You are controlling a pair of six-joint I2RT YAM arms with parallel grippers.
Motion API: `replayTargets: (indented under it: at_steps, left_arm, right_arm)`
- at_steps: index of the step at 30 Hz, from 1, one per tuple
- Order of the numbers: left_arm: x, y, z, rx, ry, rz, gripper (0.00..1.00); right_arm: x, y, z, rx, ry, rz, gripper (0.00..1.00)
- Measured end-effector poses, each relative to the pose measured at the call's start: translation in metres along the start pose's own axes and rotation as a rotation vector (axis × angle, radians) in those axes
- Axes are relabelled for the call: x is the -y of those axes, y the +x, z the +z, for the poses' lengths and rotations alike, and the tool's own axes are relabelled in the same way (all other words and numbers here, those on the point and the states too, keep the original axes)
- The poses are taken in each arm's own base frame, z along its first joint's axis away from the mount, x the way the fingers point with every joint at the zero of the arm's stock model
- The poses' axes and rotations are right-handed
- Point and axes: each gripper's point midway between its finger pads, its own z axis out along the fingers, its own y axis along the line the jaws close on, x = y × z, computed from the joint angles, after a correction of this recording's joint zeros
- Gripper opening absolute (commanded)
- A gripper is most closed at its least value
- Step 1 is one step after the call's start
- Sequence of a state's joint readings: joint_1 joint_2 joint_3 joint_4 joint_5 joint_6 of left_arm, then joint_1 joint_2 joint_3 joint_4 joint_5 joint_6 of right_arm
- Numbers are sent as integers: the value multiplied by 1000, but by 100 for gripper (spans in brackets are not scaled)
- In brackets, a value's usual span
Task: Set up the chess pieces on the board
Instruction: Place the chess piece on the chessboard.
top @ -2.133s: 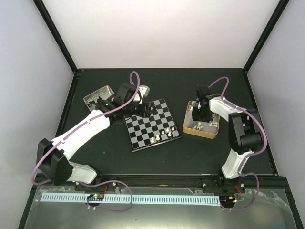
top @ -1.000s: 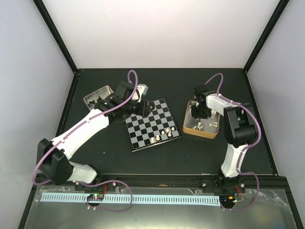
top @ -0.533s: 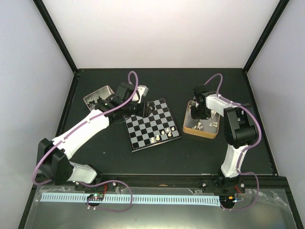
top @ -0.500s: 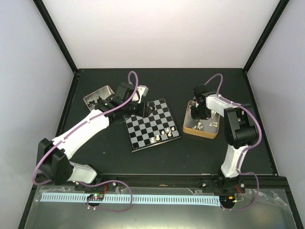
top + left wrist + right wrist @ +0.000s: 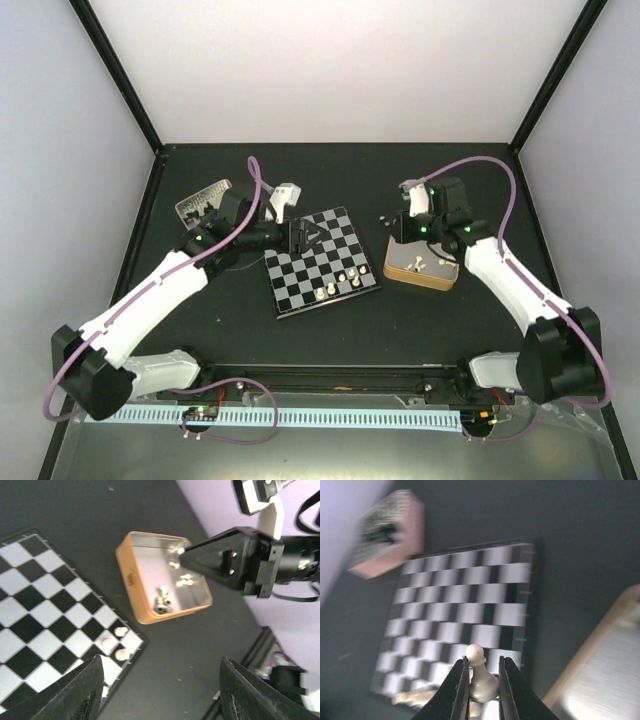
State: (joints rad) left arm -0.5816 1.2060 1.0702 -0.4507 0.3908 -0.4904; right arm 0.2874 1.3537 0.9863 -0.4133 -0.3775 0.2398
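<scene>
Right gripper (image 5: 482,666) pinches a cream pawn (image 5: 479,682) over the box's (image 5: 432,277) upper-left rim, right of centre. Left gripper (image 5: 161,662) gapes wide, empty, over the board's (image 5: 300,275) upper left. Cream pieces (image 5: 346,277) stand at its lower right.

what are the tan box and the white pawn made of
Box: probably wood or plastic, with a tan outside and a dull, matte grey inside. Pawn: likely plastic, smooth cream with a soft sheen, though painted wood or resin can't be ruled out.
</scene>
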Motion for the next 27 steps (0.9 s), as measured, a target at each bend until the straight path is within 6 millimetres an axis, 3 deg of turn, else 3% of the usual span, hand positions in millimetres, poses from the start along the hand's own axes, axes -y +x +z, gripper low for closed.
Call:
replayTargets:
  at_steps: [4, 7, 10, 14, 20, 27]
  left_arm:
    - [26, 4, -18, 14, 126, -21, 72]
    - [42, 6, -30, 21, 207, -25, 73]
    - [53, 9, -39, 27, 263, -28, 72]
    - [63, 6, -45, 35, 310, -56, 68]
    - [72, 2, -41, -8, 365, -174, 58]
    - [76, 4, -19, -127, 422, -296, 56]
  right_arm:
    - [-86, 12, -20, 23, -359, -125, 8]
    - [-139, 22, -43, 28, -574, -224, 8]
    - [-175, 26, -68, 49, -733, -311, 8]
    - [-199, 25, -88, 59, -853, -381, 8]
    - [-218, 16, -102, 73, -936, -477, 8]
    - [-215, 19, -92, 45, -918, -522, 8]
